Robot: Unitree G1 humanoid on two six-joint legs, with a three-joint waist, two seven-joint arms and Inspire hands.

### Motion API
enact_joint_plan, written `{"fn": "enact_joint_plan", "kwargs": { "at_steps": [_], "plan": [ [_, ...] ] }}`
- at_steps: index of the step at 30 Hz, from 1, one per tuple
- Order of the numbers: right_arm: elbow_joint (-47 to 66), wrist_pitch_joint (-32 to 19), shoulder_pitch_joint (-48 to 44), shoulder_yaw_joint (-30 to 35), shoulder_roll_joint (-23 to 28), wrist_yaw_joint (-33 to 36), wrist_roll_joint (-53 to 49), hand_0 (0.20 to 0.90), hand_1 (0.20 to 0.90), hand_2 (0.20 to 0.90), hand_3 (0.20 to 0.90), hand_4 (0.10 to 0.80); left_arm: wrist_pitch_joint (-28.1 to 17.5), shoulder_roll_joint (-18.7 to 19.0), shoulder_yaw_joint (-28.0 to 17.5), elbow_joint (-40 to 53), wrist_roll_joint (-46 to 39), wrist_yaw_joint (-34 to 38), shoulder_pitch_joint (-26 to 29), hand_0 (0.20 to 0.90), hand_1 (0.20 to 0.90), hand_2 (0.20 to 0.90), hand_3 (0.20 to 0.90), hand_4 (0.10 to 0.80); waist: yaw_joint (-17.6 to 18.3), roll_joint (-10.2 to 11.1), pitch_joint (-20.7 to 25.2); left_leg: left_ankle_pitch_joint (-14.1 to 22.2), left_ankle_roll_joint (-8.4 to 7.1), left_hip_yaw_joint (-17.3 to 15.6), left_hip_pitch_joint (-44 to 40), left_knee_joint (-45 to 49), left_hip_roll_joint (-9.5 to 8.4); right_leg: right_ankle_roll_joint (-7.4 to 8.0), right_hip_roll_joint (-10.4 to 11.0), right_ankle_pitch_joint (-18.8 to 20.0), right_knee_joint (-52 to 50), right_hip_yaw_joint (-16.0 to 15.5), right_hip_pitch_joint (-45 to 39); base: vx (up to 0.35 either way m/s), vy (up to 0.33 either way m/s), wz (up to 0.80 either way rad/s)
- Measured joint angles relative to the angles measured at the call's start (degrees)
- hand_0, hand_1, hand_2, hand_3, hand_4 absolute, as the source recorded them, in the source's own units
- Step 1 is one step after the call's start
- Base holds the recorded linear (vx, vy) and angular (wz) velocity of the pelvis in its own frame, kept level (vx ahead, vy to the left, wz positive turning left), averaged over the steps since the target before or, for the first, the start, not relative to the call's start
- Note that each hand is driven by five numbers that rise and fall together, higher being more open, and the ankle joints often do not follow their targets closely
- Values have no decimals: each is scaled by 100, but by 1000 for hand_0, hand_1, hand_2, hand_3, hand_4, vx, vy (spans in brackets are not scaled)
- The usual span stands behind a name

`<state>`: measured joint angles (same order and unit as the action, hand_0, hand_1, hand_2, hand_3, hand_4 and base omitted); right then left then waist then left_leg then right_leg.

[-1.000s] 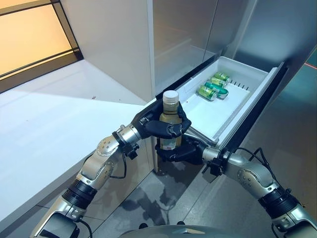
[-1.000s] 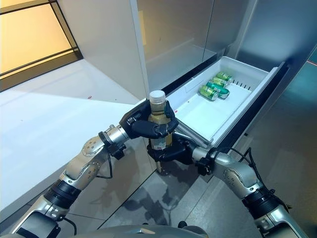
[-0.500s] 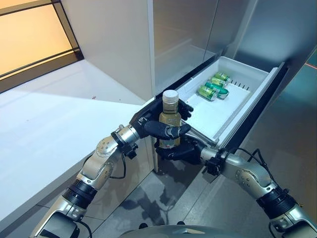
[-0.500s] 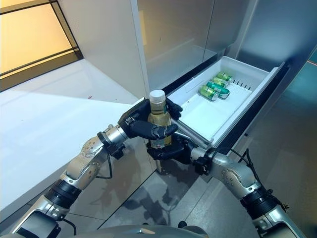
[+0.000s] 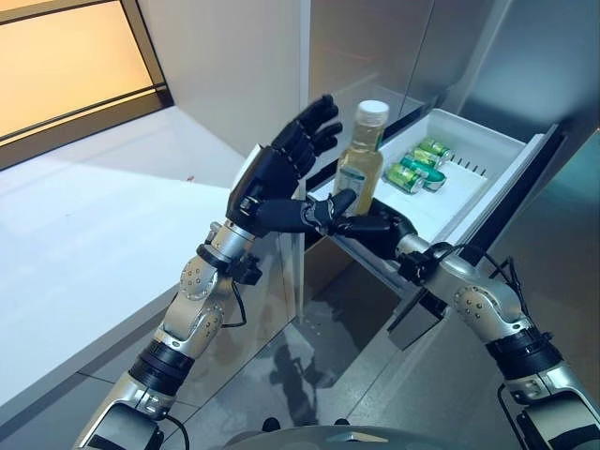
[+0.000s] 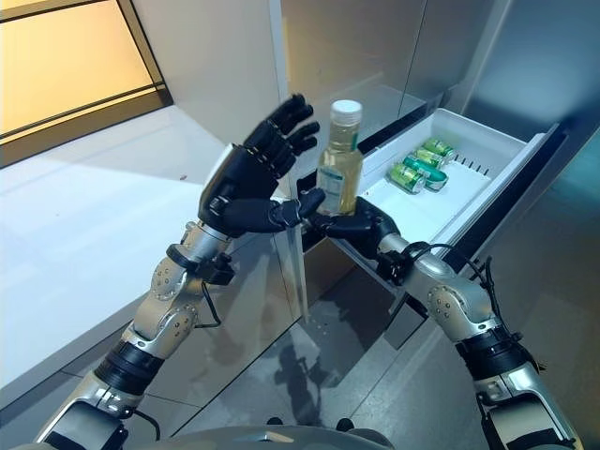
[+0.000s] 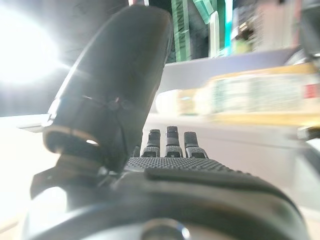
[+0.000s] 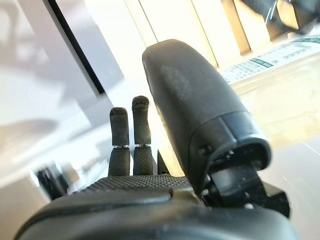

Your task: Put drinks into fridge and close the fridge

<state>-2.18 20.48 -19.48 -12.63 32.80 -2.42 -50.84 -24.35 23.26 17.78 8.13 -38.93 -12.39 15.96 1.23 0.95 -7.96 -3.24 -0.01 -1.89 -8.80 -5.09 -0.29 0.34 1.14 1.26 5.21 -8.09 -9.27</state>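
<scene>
A clear bottle (image 5: 361,157) of yellowish drink with a white cap stands nearly upright in the air, just before the near corner of the open white fridge drawer (image 5: 448,199). My right hand (image 5: 377,227) grips its base from below, fingers and thumb curled round it. My left hand (image 5: 278,176) is raised just left of the bottle, fingers spread and straight, its thumb close to the bottle's foot. Four green cans (image 5: 419,165) lie at the drawer's far end. The right wrist view shows the bottle's label (image 8: 270,57) past the thumb.
A white counter (image 5: 84,216) runs along the left. The fridge's grey cabinet wall (image 5: 234,66) rises behind my left hand. The drawer's dark front panel (image 5: 527,183) juts out to the right over the grey floor (image 5: 319,375).
My left hand has let go of the bottle and opened, rising beside it. My right hand has lifted the bottle up towards the drawer. The camera has shifted as well.
</scene>
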Motion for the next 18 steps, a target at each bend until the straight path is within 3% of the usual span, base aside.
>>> {"fn": "enact_joint_plan", "kwargs": {
  "at_steps": [5, 7, 12, 18],
  "plan": [
    [-307, -36, -29, 65, 151, 272, 605, 300, 300, 300, 200, 100, -26, -125, -267, 162, -244, 347, 17, 900, 900, 900, 900, 800, -43, 4, -2, -11, -2, 54, 31, 0, -1, 1, -2, -1, 0, -49, 8, 11, -4, 6],
    [-428, -39, -39, 66, 258, 335, 725, 300, 300, 300, 200, 100, 225, -157, -277, 158, -356, 402, 16, 900, 900, 900, 900, 800, -93, 12, -7, -13, -1, 61, 34, 0, -2, 2, -1, -1, 0, -57, 7, 19, -1, 3],
    [-1053, -41, -367, 75, 577, 467, 763, 300, 300, 300, 200, 100, 1437, -214, -238, -90, -916, 64, -151, 900, 900, 900, 900, 800, -123, 25, -32, -47, 9, 207, 80, -4, -32, 23, 19, -20, 2, -192, -13, 69, -5, 14],
    [-2459, -121, -1028, 307, 1226, 461, 823, 300, 300, 300, 200, 100, 3066, -185, 116, -970, -1618, -630, -1282, 900, 900, 900, 900, 800, -324, -18, -220, -103, 38, 385, 157, -1, -86, 41, 52, -32, 2, -391, -21, 42, 4, 17]
  ]
}}
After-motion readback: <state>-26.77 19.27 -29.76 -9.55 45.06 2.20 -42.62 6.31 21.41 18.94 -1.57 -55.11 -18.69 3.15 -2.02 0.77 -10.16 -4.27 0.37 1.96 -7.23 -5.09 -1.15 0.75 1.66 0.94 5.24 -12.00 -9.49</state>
